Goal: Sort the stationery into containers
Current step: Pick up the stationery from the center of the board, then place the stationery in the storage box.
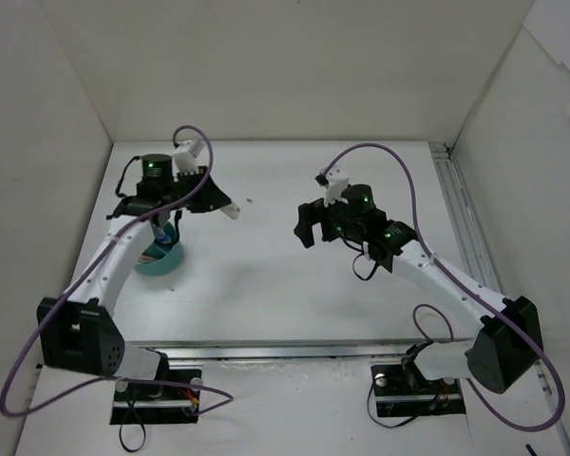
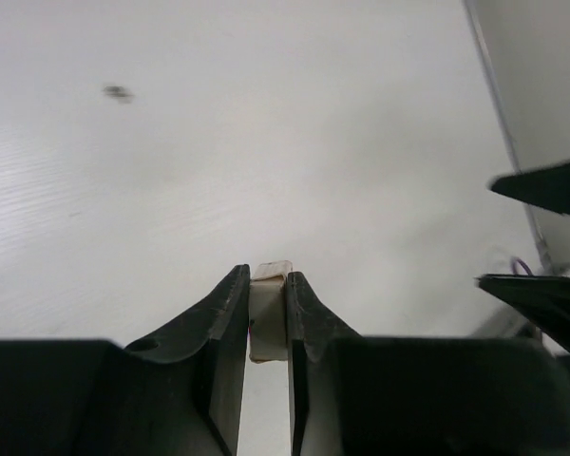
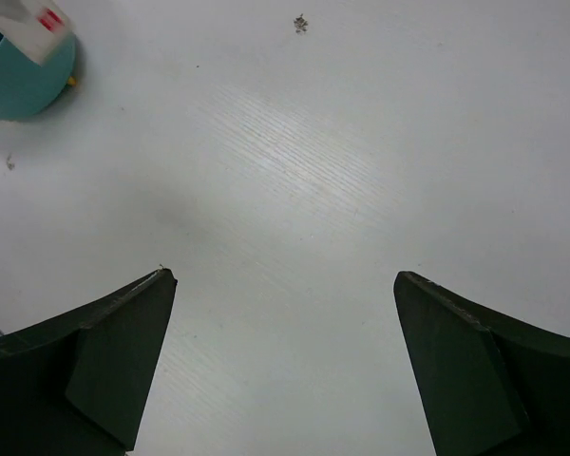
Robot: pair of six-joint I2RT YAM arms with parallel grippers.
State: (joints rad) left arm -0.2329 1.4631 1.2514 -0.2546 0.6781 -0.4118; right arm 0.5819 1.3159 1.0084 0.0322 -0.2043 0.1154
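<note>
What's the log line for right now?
left claw: shut on small whitish eraser | right claw: open, empty | teal bowl: beneath left arm

A white table (image 1: 294, 275) had a small dark speck (image 1: 250, 200) on its far half, left of its middle. Plain white panels (image 1: 285, 66) stood around the table's far and side edges. A metal rail (image 1: 461, 218) ran along the table's right edge.
</note>
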